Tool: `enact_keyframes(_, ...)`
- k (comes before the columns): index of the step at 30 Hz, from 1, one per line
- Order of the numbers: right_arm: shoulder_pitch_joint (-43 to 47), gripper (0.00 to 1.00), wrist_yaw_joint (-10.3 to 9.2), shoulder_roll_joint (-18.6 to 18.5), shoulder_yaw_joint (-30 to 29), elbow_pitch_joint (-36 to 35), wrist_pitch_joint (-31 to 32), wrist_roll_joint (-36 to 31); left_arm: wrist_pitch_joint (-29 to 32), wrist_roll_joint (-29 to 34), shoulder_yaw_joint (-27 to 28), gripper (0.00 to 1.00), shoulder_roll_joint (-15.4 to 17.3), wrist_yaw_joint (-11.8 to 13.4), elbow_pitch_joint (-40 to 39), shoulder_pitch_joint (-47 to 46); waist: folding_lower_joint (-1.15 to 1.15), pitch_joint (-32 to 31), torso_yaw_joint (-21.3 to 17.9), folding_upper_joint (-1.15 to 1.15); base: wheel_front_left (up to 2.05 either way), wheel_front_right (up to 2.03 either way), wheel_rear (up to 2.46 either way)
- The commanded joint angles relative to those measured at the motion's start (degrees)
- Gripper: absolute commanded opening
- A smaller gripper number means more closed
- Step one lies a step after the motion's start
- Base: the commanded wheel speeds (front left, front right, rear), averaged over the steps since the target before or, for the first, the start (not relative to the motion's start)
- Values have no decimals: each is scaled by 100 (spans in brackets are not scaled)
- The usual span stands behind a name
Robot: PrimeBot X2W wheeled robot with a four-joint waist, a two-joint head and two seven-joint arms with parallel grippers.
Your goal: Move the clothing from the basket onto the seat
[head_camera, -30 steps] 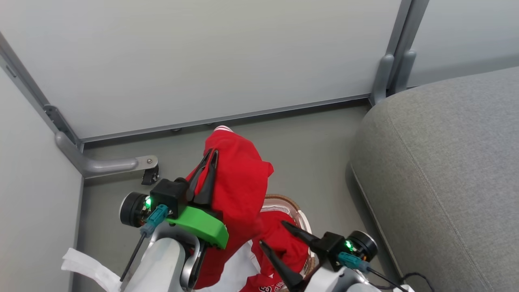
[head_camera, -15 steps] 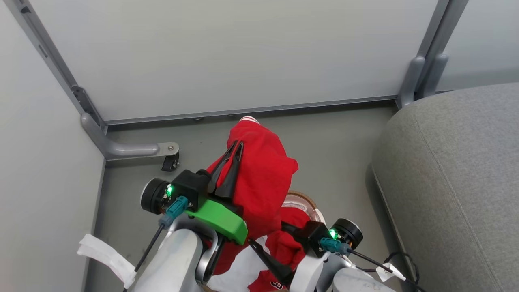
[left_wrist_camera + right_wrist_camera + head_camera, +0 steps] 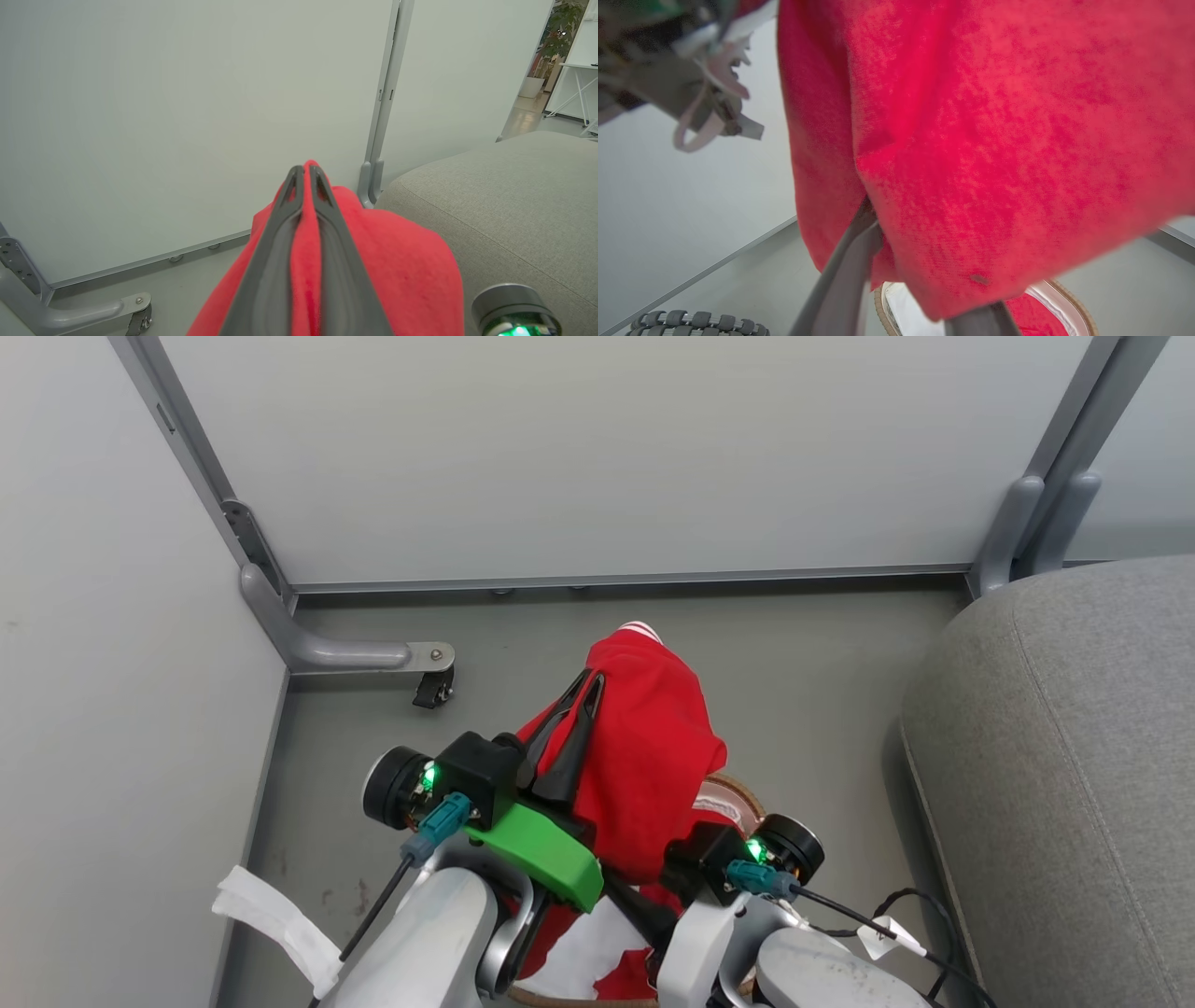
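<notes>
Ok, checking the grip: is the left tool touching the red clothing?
Touching. The left wrist view shows the clothing pinched plainly inside the shut left tool.

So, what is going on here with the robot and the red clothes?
The robot's left claw is shut on a red garment and holds it up above the laundry basket on the floor. The right claw reaches into the hanging cloth from below; whether it grips is unclear. More red clothing lies in the basket. The grey sofa stands to the right.
</notes>
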Motion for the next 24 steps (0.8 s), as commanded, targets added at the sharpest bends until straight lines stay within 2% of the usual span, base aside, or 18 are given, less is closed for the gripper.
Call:
enact_keyframes(1, -51, 0, -8, -27, 3, 26, -9, 57, -6, -18, -18, 0, 12, 26, 4, -80, 0, 6, 22, 0, 0, 0, 0)
enact_keyframes(11, -49, 0, -8, -25, -17, -22, -9, 120, -6, 40, 38, 0, 12, 68, 64, -81, 0, 49, -49, 0, 0, 0, 0)
enact_keyframes(12, -52, 0, -8, -25, 3, -43, -9, 114, -7, 54, 89, 33, 12, 92, 25, -76, 0, 56, -77, 0, 0, 0, 0)
enact_keyframes(13, -54, 0, -8, -25, 16, -56, -9, 115, -7, 60, 112, 100, 13, 117, 29, -59, 0, 61, -105, 0, 0, 0, 0)
enact_keyframes(19, 6, 0, -8, -26, 14, -132, -9, 86, -6, 251, 220, 100, 13, 123, 124, 22, 0, 56, -411, 0, 0, 0, 0)
enact_keyframes(24, 123, 0, -8, -26, -21, -243, -11, 25, -6, 418, 403, 100, 14, 73, 228, 145, 0, 41, -914, 0, 0, 0, 0)
